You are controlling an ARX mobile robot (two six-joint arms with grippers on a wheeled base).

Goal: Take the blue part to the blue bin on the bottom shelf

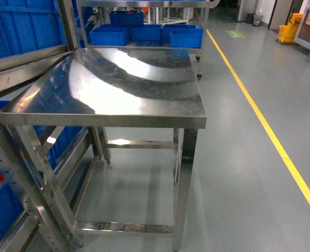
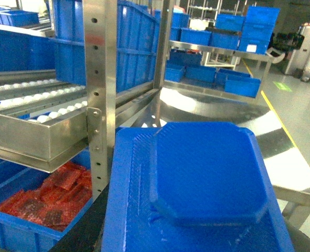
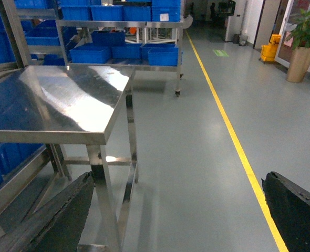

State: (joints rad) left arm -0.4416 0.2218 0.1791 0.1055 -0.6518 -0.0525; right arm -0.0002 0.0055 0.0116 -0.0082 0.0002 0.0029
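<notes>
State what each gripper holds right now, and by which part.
Right gripper: open, holding nothing. Left gripper: a blue part fills its wrist view, seemingly carried, but the fingers are hidden, so neither the hold nor its place can be told.

A steel table (image 1: 118, 89) stands beside a yellow floor line (image 1: 265, 126).
</notes>
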